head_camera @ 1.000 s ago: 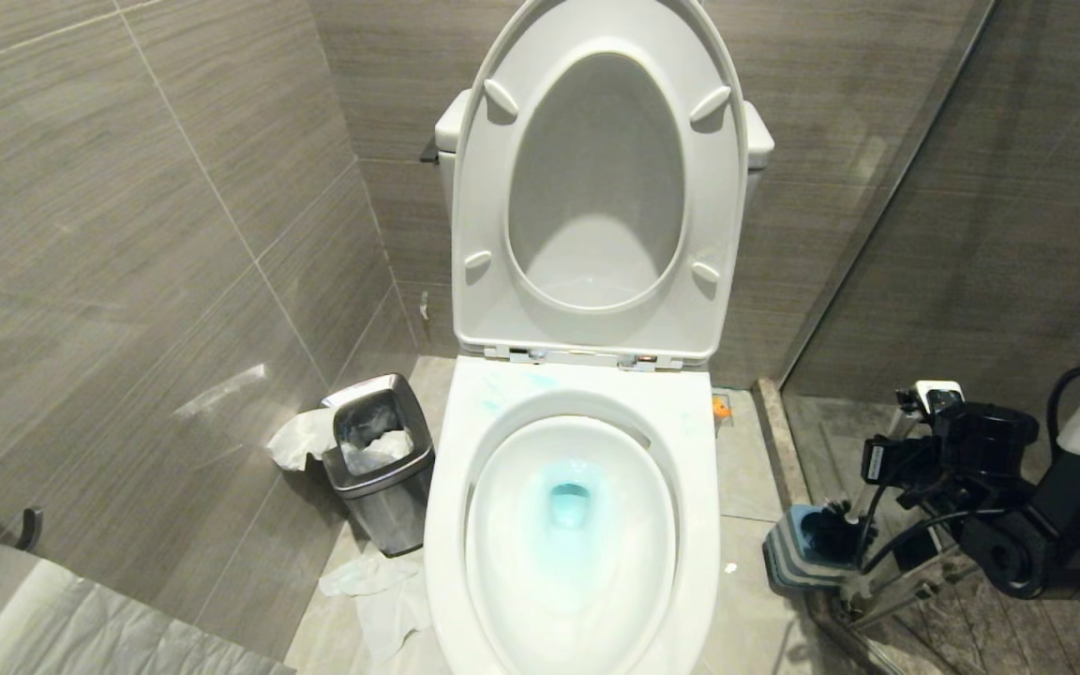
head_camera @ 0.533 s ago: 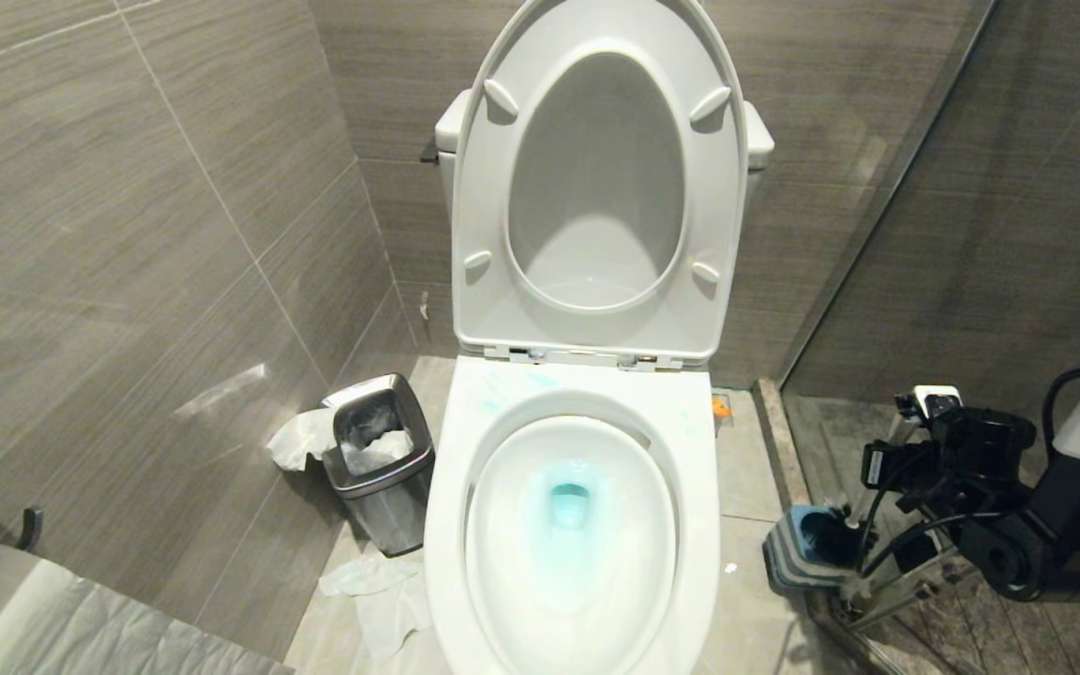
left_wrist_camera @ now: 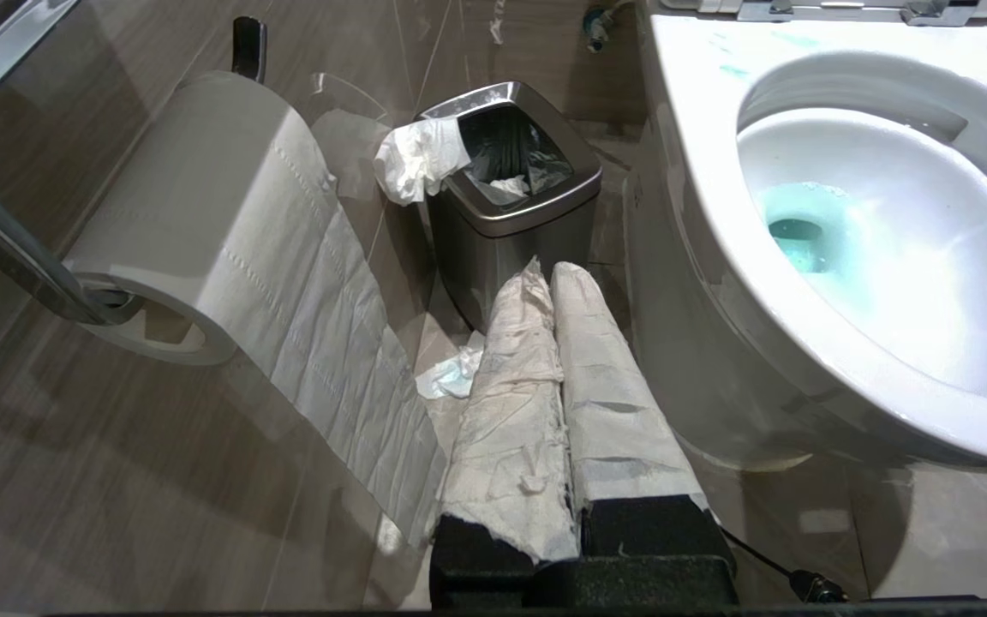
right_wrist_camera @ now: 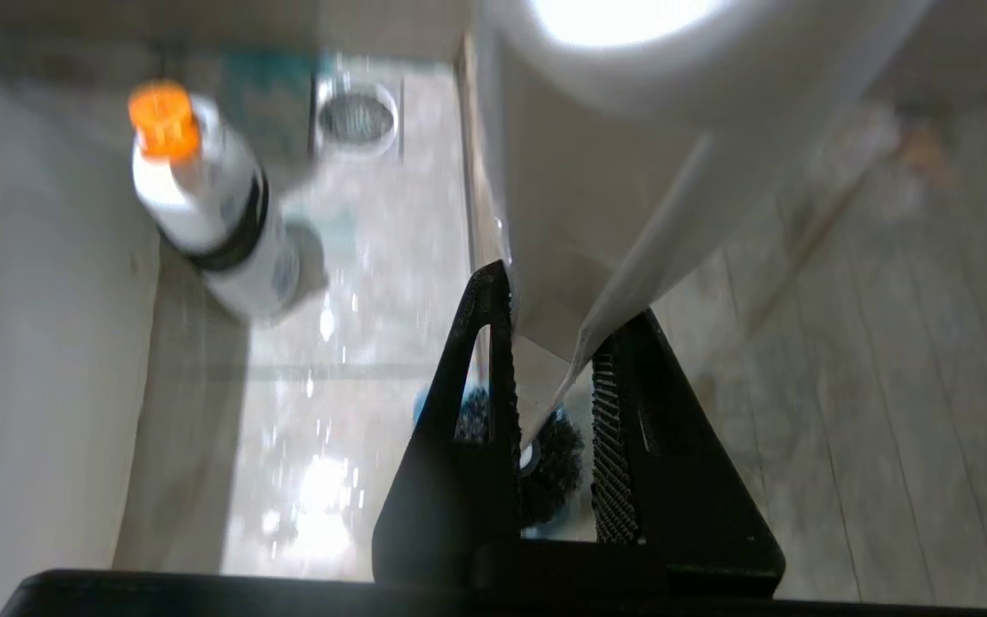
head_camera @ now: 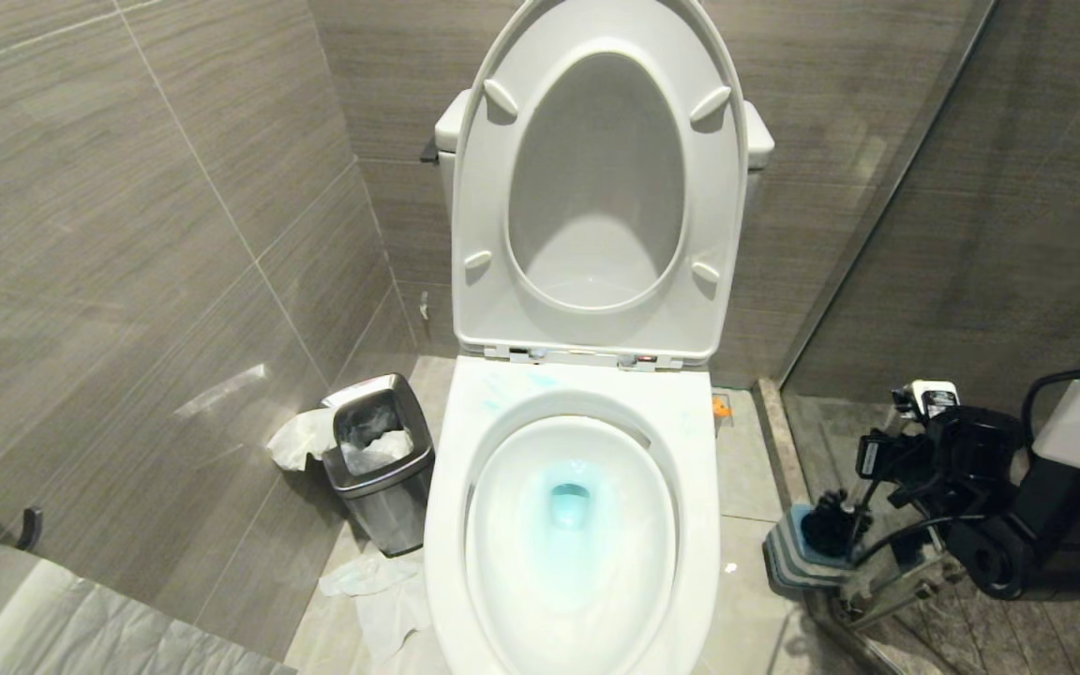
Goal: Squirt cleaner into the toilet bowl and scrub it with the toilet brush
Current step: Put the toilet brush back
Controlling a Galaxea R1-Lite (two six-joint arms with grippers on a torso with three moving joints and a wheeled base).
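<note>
The white toilet bowl point(head_camera: 695, 441) stands in the middle with seat and lid raised. The cleaner point(head_camera: 570, 502) tints the water turquoise and leaves faint streaks on the rim. To the right of the bowl, my right gripper point(head_camera: 877, 466) is shut on the toilet brush point(head_camera: 826, 530) by its pale stick. The dark bristle head sits at the blue top of the grey holder point(head_camera: 784, 562). In the right wrist view the stick point(right_wrist_camera: 631, 266) runs between the black fingers point(right_wrist_camera: 613, 428), with the bristles point(right_wrist_camera: 553, 463) below. My left gripper point(left_wrist_camera: 552, 272), its fingers wrapped in white paper, is shut and empty beside the bowl's outer wall point(left_wrist_camera: 699, 283).
A steel waste bin point(head_camera: 381, 459) with paper in it stands left of the toilet, and loose paper point(head_camera: 381, 591) lies on the floor. A toilet paper roll point(left_wrist_camera: 202, 214) hangs at the left. A white bottle with an orange cap point(right_wrist_camera: 202, 197) stands near a floor drain point(right_wrist_camera: 358, 116). A glass partition point(head_camera: 877, 216) rises at the right.
My right arm has shifted slightly to the left. The brush's bristle head now covers more of the holder's blue top. The left arm has kept still.
</note>
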